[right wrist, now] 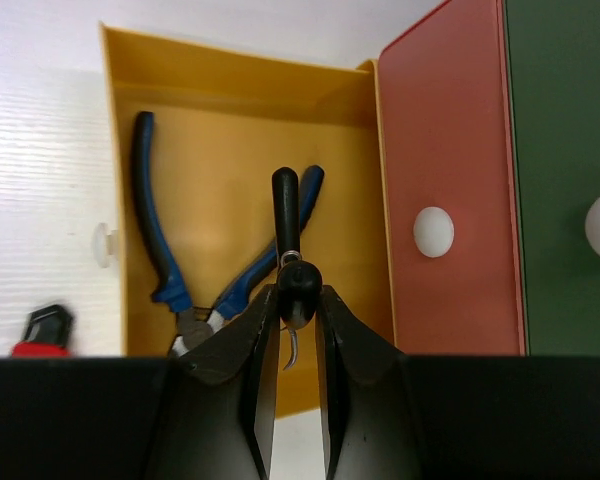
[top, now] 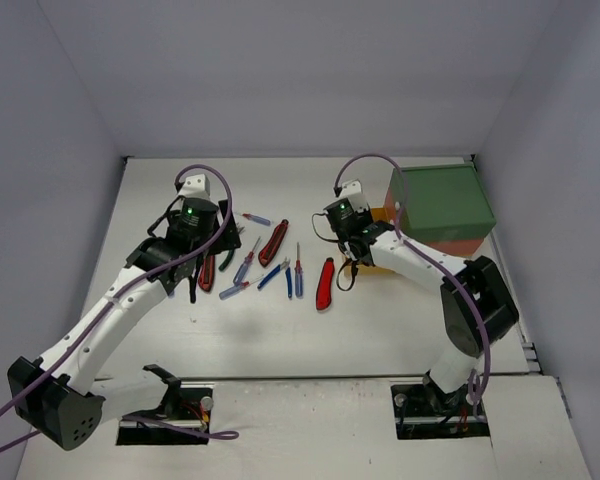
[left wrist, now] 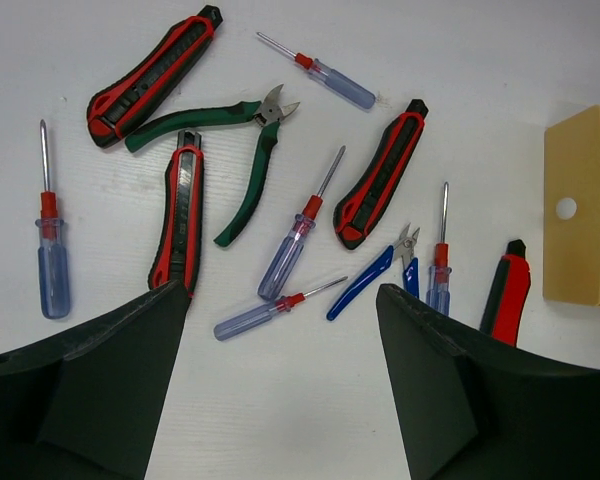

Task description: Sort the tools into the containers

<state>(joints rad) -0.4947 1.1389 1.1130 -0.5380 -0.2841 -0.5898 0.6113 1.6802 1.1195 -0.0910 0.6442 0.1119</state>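
One black-handled tool (right wrist: 285, 205) is hanging over the open yellow drawer (right wrist: 230, 85), pinched in the nearly closed right pincer (right wrist: 298, 302) and likely awaiting release, while the left pincer (left wrist: 283, 295) is hovering wide open, empty, above tools (left wrist: 380, 175) on the desk (left wrist: 480, 60).

Matt plastic yellow drawer (right wrist: 230, 95); screwdrivers (left wrist: 54, 270): glossy translucent handles, metal shafts.

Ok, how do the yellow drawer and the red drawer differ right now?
The yellow drawer is pulled out, its inside showing; the red drawer is pushed in, only its front visible. The yellow drawer holds blue-handled pliers; what the red drawer holds cannot be seen. Both have a round white knob on the front.
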